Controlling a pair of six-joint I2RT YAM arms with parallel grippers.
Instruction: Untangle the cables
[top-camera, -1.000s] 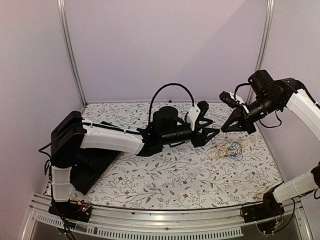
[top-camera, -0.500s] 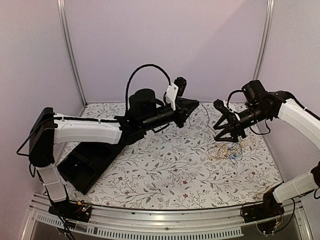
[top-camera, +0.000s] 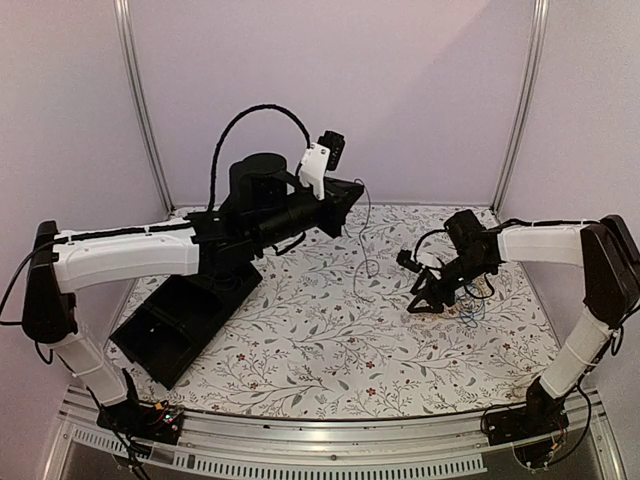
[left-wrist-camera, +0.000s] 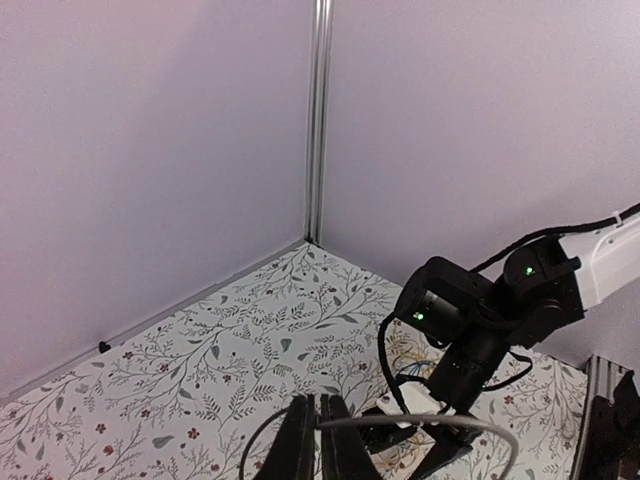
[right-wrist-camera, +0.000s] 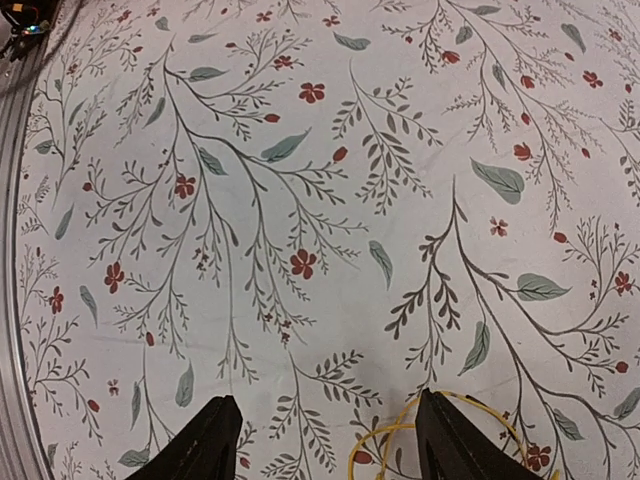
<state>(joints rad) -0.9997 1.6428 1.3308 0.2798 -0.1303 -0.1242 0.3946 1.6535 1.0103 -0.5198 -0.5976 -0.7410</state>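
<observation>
- Hair-thin yellow-orange, blue, black cables (top-camera: 468, 318) — prob. light, limp, snaggy — tangled on right of floral table (top-camera: 320, 350).
- L gripper (top-camera: 352, 190) pinches one raised dark strand (top-camera: 362, 235); R gripper (right-wrist-camera: 325, 440) wide over yellow loop (right-wrist-camera: 372, 440) — take single strands.

Left gripper (top-camera: 350, 189) high, closed (jaws together); right gripper (top-camera: 421, 299) low, spread.

Right hand (right-wrist-camera: 325, 442) is open: two black fingertips (right-wrist-camera: 203, 440) spread wide at the bottom edge, nothing clamped between them. Below is the floral-print tabletop (right-wrist-camera: 330, 150), with grey-green leaves and small red flowers. A loop of thin yellow cable (right-wrist-camera: 380, 432) lies on the print, between the tips and nearer the right-hand one, running out the bottom of frame. A metal rail (right-wrist-camera: 10, 300) runs down the left edge.
</observation>
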